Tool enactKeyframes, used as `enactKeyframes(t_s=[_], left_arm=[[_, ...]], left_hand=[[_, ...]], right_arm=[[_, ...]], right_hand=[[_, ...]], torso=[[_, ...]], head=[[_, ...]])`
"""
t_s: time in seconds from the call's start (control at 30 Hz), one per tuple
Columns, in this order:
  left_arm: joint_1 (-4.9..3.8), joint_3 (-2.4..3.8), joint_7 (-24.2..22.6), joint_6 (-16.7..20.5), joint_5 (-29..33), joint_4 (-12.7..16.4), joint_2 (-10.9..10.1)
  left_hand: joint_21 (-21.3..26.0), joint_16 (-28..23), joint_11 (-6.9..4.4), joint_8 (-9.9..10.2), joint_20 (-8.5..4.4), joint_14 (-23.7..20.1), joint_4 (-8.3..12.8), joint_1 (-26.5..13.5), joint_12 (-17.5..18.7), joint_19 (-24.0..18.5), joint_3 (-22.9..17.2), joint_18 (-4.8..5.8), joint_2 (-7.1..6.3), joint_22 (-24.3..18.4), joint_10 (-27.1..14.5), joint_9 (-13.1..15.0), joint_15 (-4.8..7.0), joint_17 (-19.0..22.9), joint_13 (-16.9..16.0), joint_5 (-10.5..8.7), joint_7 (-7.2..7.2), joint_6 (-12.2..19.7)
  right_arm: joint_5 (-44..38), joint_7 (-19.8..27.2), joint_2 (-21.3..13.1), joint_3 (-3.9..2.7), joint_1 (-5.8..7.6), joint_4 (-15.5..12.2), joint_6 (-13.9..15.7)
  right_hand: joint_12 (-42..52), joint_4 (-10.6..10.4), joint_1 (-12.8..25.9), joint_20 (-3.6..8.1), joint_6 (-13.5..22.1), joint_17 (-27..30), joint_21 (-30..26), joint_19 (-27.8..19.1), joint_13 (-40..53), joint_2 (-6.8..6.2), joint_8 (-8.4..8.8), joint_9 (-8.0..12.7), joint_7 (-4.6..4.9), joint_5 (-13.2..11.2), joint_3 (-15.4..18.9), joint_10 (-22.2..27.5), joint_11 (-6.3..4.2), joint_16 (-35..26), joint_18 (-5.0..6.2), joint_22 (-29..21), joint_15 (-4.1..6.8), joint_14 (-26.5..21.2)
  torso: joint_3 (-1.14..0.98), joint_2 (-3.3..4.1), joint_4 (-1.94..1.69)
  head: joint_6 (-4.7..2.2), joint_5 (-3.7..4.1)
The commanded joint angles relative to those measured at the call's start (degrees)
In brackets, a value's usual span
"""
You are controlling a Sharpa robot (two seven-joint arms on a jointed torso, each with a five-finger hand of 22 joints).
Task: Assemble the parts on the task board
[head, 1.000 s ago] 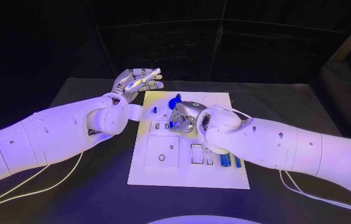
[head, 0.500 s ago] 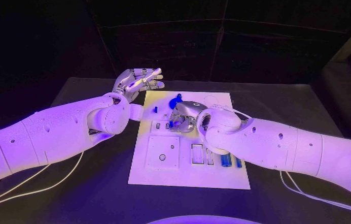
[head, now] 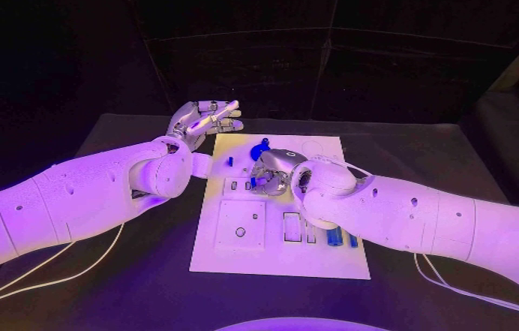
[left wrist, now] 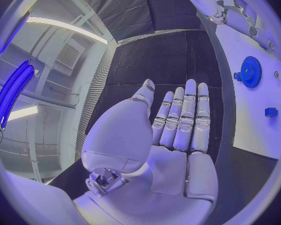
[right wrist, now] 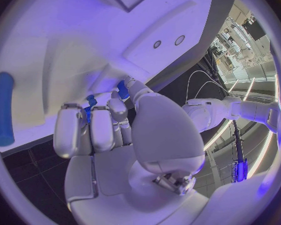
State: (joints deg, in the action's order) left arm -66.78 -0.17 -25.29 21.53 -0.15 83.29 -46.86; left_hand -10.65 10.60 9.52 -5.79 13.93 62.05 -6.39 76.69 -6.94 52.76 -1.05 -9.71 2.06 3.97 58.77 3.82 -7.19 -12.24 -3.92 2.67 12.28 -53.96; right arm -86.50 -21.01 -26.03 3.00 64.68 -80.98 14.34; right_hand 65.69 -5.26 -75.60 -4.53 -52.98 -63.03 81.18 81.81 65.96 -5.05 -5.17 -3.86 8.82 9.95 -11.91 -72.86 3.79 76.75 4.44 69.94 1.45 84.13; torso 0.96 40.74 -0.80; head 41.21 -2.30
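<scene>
Both arms are over the black table as I watch from the head camera. My left hand sits left of centre in the frame, just off the far left corner of the task board, above the dark surface. The left wrist camera shows that left hand flat, palm bare, fingers straight and lying side by side, thumb set a little apart; it holds nothing.

My right hand is at the middle of the frame, over the far half of the board, fingers curled downward. From the right wrist camera the fingers are bent in close together against the board, and a small blue part shows at the fingertips; whether it is actually pinched I cannot tell.

On the board, a blue gear sits near the far edge, just beyond the right hand, and it shows in the left wrist camera too, with a small blue block near it. Blue cylinders lie toward the lower right of the board, beside my right forearm.
</scene>
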Motion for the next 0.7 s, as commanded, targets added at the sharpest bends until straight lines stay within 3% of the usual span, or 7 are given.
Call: enactKeyframes(t_s=[0.03, 0.17, 0.37, 0.57, 0.7], left_arm=[[-0.11, 0.06, -0.1, -0.7, 0.0, 0.0, 0.1], [-0.11, 0.06, -0.1, -0.8, 0.0, 0.0, 0.1], [-0.11, 0.06, 0.2, -1.1, 0.0, -0.1, 0.1], [-0.10, 0.06, 1.3, -2.3, -0.6, -0.3, 0.0], [-0.10, 0.05, 2.3, -3.2, -1.9, -0.4, -0.2]], left_hand=[[0.3, -0.2, 0.11, 0.4, -0.04, 0.2, 0.3, 0.5, 0.3, 0.5, 0.0, -0.82, 0.24, -0.1, 0.4, 0.0, -0.06, -0.1, 0.1, 0.12, 0.12, -0.4], [0.3, -0.2, 0.11, 0.4, -0.04, 0.2, 0.3, 0.5, 0.3, 0.5, 0.0, -0.82, 0.24, -0.1, 0.4, 0.0, -0.06, -0.1, 0.1, 0.12, 0.12, -0.4], [0.3, -0.3, 0.10, 0.4, -0.05, 0.3, 0.4, 0.6, 0.4, 0.6, 0.0, -0.83, 0.27, -0.1, 0.4, 0.0, -0.05, -0.1, 0.1, 0.12, 0.08, -0.4], [0.3, -0.2, -1.02, -0.3, -0.63, 1.8, 0.5, 0.5, -0.7, 2.4, 0.2, -0.95, 0.86, 0.1, 4.2, 0.2, 0.73, -0.8, -0.6, 0.14, -0.90, -3.0], [-0.1, 0.4, -1.52, -0.1, -1.33, 3.8, 0.4, 0.1, -0.9, 4.4, 0.7, -0.92, 0.71, 0.3, 6.2, 0.1, 1.41, -1.5, -0.8, 0.15, -1.11, -3.7]], right_arm=[[-0.4, -0.6, 0.0, 0.09, -0.04, -0.1, 1.4], [-0.5, -0.2, -0.1, 0.09, -0.06, -0.4, 2.4], [-2.5, 1.3, -1.2, 0.08, -0.27, -1.6, 6.1], [-4.5, 5.2, -3.5, 0.02, -0.34, -4.0, 10.1], [-4.9, 9.9, -6.1, -0.04, -0.19, -6.5, 11.4]], right_hand=[[-0.3, -0.2, 0.8, -0.42, 0.7, 0.1, -0.3, 0.0, -0.3, -0.10, 0.28, 0.0, 0.15, -1.1, 0.6, 0.5, -0.02, -0.2, -0.55, -0.1, -0.46, 1.3], [-0.5, -0.7, 1.1, -0.59, 1.9, 0.3, -0.3, 0.0, -0.6, -0.42, 0.54, 0.0, 0.39, -2.6, 1.6, 0.8, 0.21, -0.3, -0.54, -0.1, -0.65, 1.2], [-0.5, -1.6, 1.3, -0.82, 3.4, 0.5, -0.3, 0.0, -0.8, -1.12, 0.77, 0.0, 0.74, -2.6, 3.3, 1.0, 0.52, -0.5, -0.53, -0.1, -0.90, 1.2], [-0.3, -2.6, 0.1, -1.08, 5.4, 0.6, -0.3, 0.0, -1.0, -1.81, 1.01, 0.1, 1.04, -4.3, 5.6, 1.2, 0.82, -0.6, -0.52, -0.1, -1.16, 1.2], [-0.2, -7.1, -0.6, -1.20, 7.2, 1.1, -0.4, -0.1, -1.3, -2.38, 0.84, 0.0, 0.98, -6.8, 10.4, 1.3, 0.95, -0.9, -0.50, -0.2, -1.21, 1.1]], torso=[[-0.01, 0.03, 0.06], [-0.04, 0.02, 0.08], [-0.06, -0.01, 0.06], [-0.04, -0.03, 0.13], [0.01, -0.11, 0.17]], head=[[0.04, -0.04], [0.05, -0.06], [0.02, -0.09], [-0.22, -0.01], [-0.23, -0.16]])
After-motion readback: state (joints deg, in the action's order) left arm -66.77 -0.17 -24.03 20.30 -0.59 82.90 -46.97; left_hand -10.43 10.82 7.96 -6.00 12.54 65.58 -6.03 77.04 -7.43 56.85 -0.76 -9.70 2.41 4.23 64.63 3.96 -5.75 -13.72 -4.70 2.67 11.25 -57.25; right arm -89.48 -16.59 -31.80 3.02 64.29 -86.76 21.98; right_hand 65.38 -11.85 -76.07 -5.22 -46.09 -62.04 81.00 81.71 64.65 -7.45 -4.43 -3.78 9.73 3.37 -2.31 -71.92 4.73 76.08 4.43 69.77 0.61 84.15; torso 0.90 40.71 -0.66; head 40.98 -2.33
